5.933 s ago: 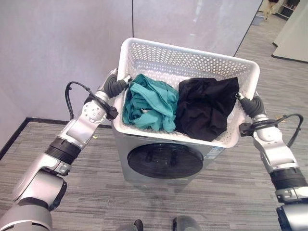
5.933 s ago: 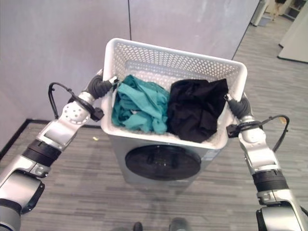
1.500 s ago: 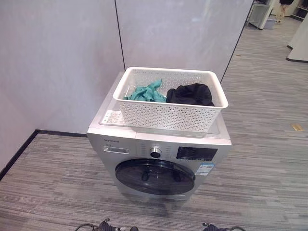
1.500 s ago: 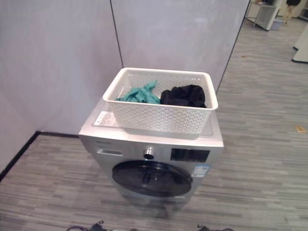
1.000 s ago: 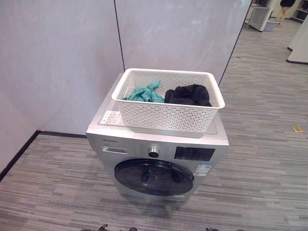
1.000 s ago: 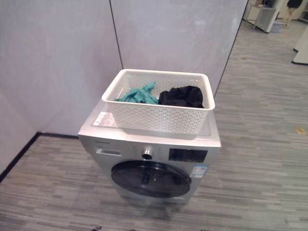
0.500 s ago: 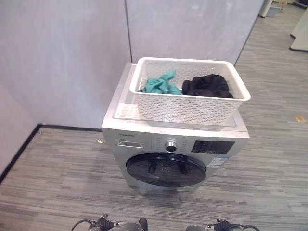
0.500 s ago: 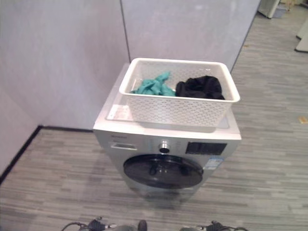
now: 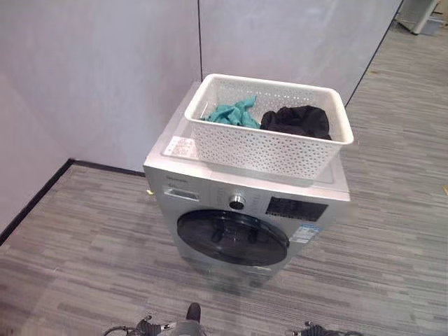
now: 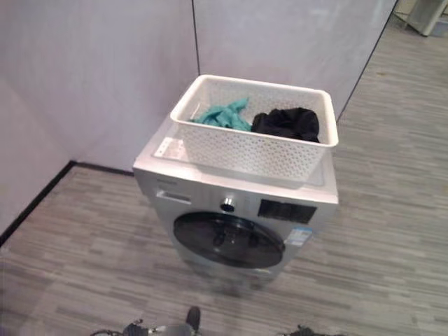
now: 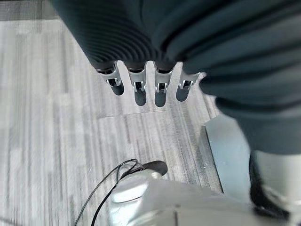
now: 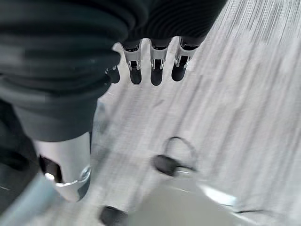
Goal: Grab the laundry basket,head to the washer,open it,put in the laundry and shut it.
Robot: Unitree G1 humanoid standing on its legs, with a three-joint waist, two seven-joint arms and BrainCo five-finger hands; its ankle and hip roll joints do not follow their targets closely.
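The white perforated laundry basket (image 9: 269, 150) stands on top of the silver washer (image 9: 196, 192). Inside it lie a teal garment (image 9: 234, 113) on the left and a black garment (image 9: 297, 120) on the right. The washer's dark round door (image 9: 231, 238) is shut, below a knob (image 9: 237, 202) and a dark display panel. My left hand (image 11: 141, 87) hangs over the floor with straight fingers and holds nothing. My right hand (image 12: 157, 66) hangs the same way, also with nothing in it. Both hands are well away from the basket.
The washer backs onto a grey panelled wall (image 9: 105, 63), with a black skirting strip (image 9: 35, 196) at the left. Grey plank floor (image 9: 84, 252) spreads in front and to the right. A white label (image 9: 180, 145) lies on the washer top beside the basket.
About six seconds ago both hands held the basket over the washer; now it rests on the washer and the hands are off it. Since then the camera has shifted.
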